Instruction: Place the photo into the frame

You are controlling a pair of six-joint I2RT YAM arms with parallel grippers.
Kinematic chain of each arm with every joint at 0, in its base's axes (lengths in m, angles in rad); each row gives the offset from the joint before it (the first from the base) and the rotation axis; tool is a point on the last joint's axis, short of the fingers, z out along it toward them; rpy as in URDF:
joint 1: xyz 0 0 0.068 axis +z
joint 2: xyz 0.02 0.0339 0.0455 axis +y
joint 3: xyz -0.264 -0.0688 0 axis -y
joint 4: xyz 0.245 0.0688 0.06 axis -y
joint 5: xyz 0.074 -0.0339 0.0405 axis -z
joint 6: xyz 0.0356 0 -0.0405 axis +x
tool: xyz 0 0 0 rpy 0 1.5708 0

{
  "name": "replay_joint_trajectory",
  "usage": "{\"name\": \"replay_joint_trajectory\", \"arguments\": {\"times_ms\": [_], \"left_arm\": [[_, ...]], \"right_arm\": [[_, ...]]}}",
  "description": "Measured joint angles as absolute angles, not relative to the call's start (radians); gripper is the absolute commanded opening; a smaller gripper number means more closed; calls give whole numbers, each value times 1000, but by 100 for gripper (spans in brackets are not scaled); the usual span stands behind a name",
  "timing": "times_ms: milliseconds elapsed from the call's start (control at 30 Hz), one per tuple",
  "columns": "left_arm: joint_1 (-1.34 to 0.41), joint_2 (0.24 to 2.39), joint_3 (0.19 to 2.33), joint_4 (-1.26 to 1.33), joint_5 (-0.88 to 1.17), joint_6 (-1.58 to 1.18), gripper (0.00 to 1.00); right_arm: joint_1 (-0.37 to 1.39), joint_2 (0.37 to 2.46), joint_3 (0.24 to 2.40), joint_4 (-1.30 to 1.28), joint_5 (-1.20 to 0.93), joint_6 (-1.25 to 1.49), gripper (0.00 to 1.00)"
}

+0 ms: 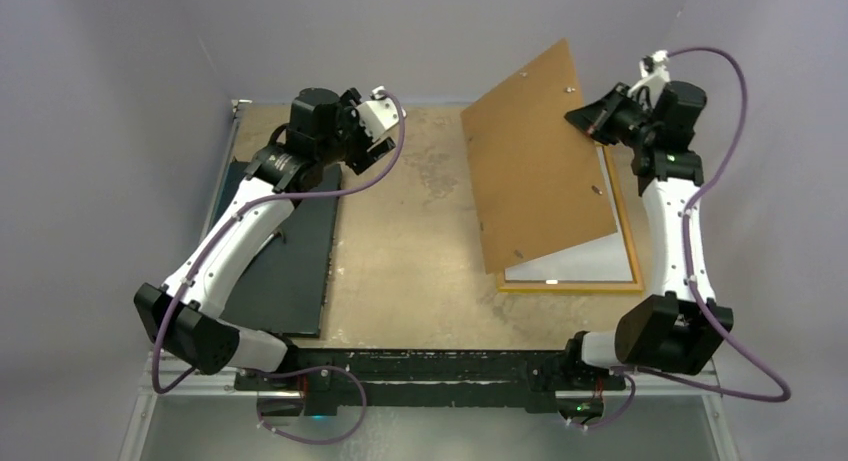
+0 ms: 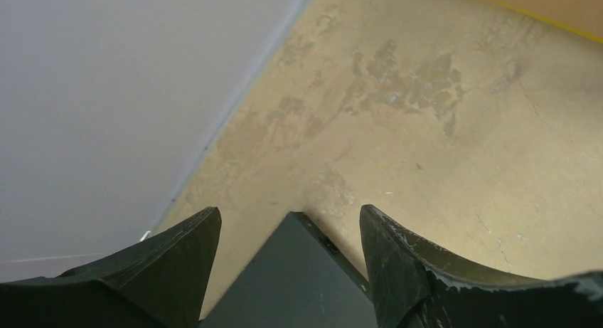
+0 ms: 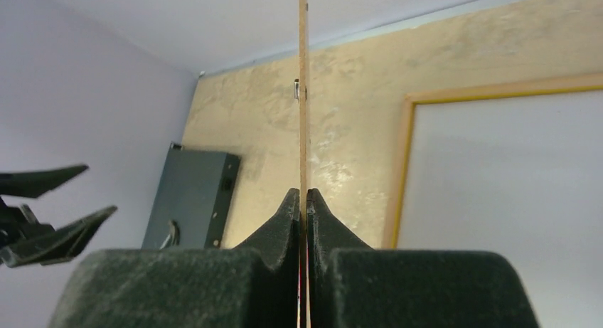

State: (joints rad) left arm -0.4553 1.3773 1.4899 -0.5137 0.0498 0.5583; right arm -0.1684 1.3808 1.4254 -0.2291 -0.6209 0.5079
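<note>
The frame [image 1: 570,285] has a yellow-orange border around plain white. The backing board [image 1: 535,161] is mid brown (unpatterned). The table [image 1: 410,241] is tan with grey-brown blotches, the flat panel [image 1: 290,251] black, the walls [image 1: 100,81] pale lilac.

Frame to my right, flat board to my left, open stretch of table between them.

I have the frame [image 1: 570,285] lying flat on the right side of the table [image 1: 410,241]. The backing board [image 1: 535,161] stands tilted over the frame's left part, its near edge low and its far right edge pinched in the right gripper [image 1: 588,121], above the frame's far end. The flat board [image 1: 290,271] lies along the table's left side, under the left arm. The left gripper [image 2: 288,218] hangs over its far corner, apart from it.
</note>
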Motion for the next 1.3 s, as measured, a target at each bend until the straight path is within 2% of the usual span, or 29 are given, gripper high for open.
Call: {"name": "replay_joint_trajectory", "arguments": {"times_ms": [167,433,733,1300], "left_arm": [[-445,1420,1489,-561,106,538,63],[-445,1450,1477,-567,164,534,59],[-439,1464,1453,-566,192,534,57],[-432,1464,1433,-567,198,534,54]], "right_arm": [[-306,1339,1379,-218,-636,522,0],[-396,1377,1378,-190,-693,462,0],[-407,1459,1380,-241,-693,346,0],[-409,1475,1294,-166,-698,355,0]]}}
